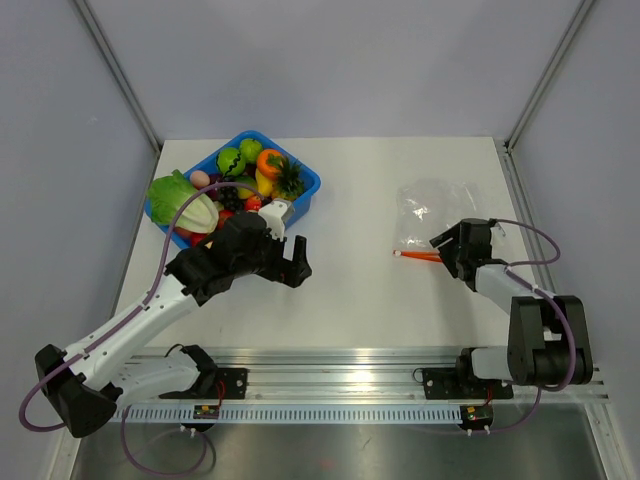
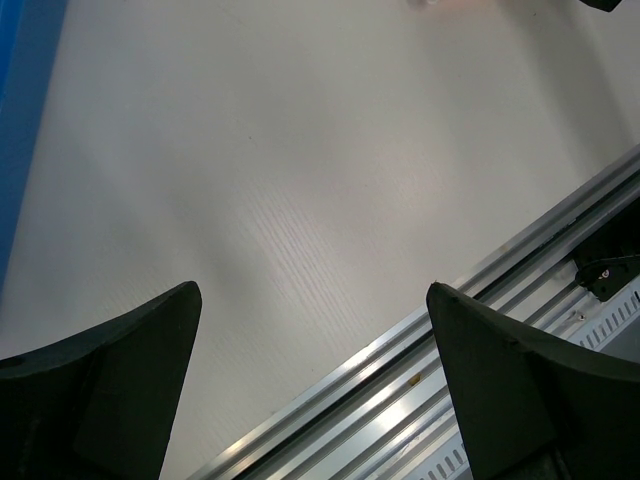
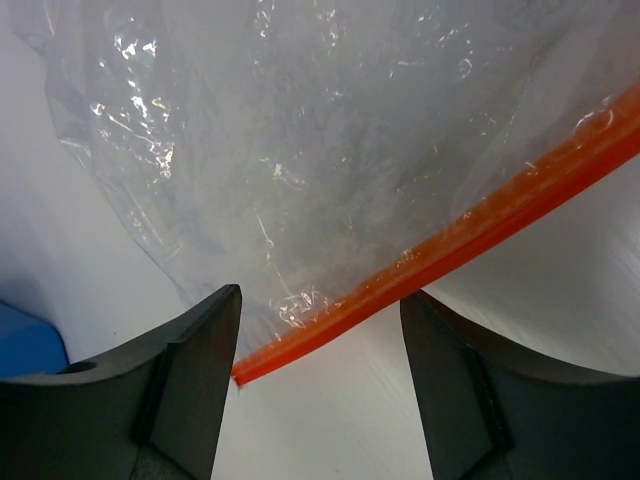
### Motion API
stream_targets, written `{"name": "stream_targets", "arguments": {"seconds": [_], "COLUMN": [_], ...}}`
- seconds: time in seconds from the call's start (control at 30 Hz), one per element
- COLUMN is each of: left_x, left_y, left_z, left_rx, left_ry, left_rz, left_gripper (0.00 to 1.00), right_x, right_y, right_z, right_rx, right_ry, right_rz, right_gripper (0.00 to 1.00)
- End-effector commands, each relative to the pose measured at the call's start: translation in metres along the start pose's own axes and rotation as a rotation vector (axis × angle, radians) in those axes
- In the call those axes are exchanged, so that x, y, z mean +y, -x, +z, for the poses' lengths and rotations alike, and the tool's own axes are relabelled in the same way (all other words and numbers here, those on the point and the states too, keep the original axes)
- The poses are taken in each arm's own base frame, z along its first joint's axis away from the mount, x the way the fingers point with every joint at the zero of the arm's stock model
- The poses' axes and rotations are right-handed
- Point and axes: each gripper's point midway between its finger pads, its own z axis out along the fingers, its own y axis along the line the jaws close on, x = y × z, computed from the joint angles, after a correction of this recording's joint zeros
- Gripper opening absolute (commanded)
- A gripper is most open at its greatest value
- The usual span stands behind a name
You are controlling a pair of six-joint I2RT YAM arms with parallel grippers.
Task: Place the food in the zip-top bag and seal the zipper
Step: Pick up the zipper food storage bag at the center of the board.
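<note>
Now, your right tool [image 3: 320, 305] wide, straddling zipper [image 3: 450, 245] end of zip-top bag [image 3: 300, 130], flat on table [image 1: 360, 290] at right. Lower, pinch only top lip, lift mouth open. Your left tool [image 2: 315, 300] wide, empty; food [image 1: 240, 180] sits in blue bin [image 1: 308, 186].

— What else is around you?
— A rectangular blue plastic bin [image 1: 311, 183] at the far left of my flat white table [image 1: 380, 190], set at an angle.
— And nearer?
— A ribbed silver aluminium rail [image 1: 340, 358] runs along the near edge, with a perforated white strip [image 1: 330, 412] just in front. Plain grey walls [image 1: 330, 60] stand behind.
</note>
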Motion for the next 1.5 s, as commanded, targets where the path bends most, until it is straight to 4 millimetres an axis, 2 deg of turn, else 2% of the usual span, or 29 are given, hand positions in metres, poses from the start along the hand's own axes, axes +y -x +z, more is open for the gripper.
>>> {"name": "stream_targets", "arguments": {"seconds": [0.0,0.07,0.17,0.2,0.23,0.3,0.4,0.43,0.5,0.63,0.67,0.73,0.8,0.83,0.9,0.97,1.0,1.03,1.07,1.1,1.13,1.17,1.23,1.43,1.47], "left_x": [-0.007,-0.008,-0.012,-0.012,-0.011,-0.007,0.006,0.009,0.006,-0.018,-0.027,-0.044,-0.053,-0.059,-0.077,-0.087,-0.096,-0.099,-0.101,-0.102,-0.109,-0.109,-0.113,-0.119,-0.125], "left_y": [0.014,0.013,0.009,0.010,0.009,0.013,0.019,0.019,0.019,0.022,0.031,0.034,0.034,0.031,0.041,0.037,0.049,0.042,0.044,0.042,0.053,0.049,0.056,0.055,0.064], "left_z": [-0.003,-0.001,0.001,0.002,0.003,0.003,0.000,0.000,0.004,0.022,0.026,0.042,0.053,0.063,0.069,0.085,0.085,0.097,0.101,0.106,0.107,0.116,0.120,0.143,0.142], "left_rx": [-0.049,-0.044,-0.022,-0.024,-0.023,-0.053,-0.124,-0.141,-0.170,-0.159,-0.185,-0.170,-0.157,-0.133,-0.145,-0.111,-0.128,-0.095,-0.093,-0.073,-0.100,-0.081,-0.085,-0.049,-0.059], "left_ry": [-0.017,-0.025,-0.050,-0.052,-0.047,-0.018,0.045,0.053,0.029,-0.095,-0.135,-0.218,-0.251,-0.270,-0.322,-0.323,-0.335,-0.323,-0.327,-0.327,-0.358,-0.354,-0.359,-0.369,-0.387], "left_rz": [-0.008,-0.008,-0.002,-0.002,-0.008,-0.024,-0.042,-0.046,-0.048,-0.123,-0.147,-0.220,-0.266,-0.300,-0.312,-0.316,-0.306,-0.306,-0.312,-0.327,-0.325,-0.331,-0.324,-0.315,-0.315], "left_gripper": [0.99,0.99,0.99,0.99,0.99,0.99,0.99,0.99,0.99,0.99,0.99,0.97,0.95,0.95,0.94,0.95,0.95,0.95,0.96,0.96,0.96,0.96,0.95,0.93,0.92], "right_x": [0.011,0.011,0.016,0.018,0.018,0.026,0.043,0.051,0.068,0.094,0.099,0.110,0.121,0.123,0.134,0.145,0.147,0.151,0.158,0.159,0.161,0.162,0.162,0.159,0.160], "right_y": [0.023,0.023,0.030,0.031,0.031,0.031,0.031,0.035,0.031,0.036,0.037,0.040,0.045,0.046,0.050,0.055,0.055,0.057,0.047,0.045,0.044,0.040,0.036,0.026,0.024], "right_z": [0.010,0.013,0.017,0.018,0.019,0.017,0.006,-0.002,-0.014,-0.041,-0.045,-0.058,-0.070,-0.073,-0.084,-0.092,-0.095,-0.097,-0.101,-0.101,-0.102,-0.103,-0.105,-0.112,-0.115], "right_rx": [-0.074,-0.079,-0.101,-0.103,-0.101,-0.084,-0.058,-0.064,-0.009,0.042,0.053,0.081,0.088,0.089,0.090,0.091,0.095,0.096,0.128,0.135,0.141,0.156,0.170,0.212,0.221], "right_ry": [0.040,0.052,0.068,0.076,0.077,0.102,0.171,0.202,0.264,0.343,0.359,0.399,0.430,0.429,0.459,0.485,0.492,0.502,0.520,0.520,0.526,0.532,0.533,0.542,0.546], "right_rz": [0.052,0.061,0.080,0.087,0.094,0.132,0.184,0.200,0.248,0.371,0.402,0.482,0.534,0.549,0.563,0.556,0.549,0.545,0.516,0.509,0.499,0.483,0.464,0.452,0.443], "right_gripper": [0.72,0.68,0.45,0.36,0.14,0.00,0.00,0.00,0.00,0.00,0.00,0.00,0.00,0.00,0.00,0.00,0.00,0.00,0.00,0.00,0.00,0.00,0.00,0.00,0.00]}}
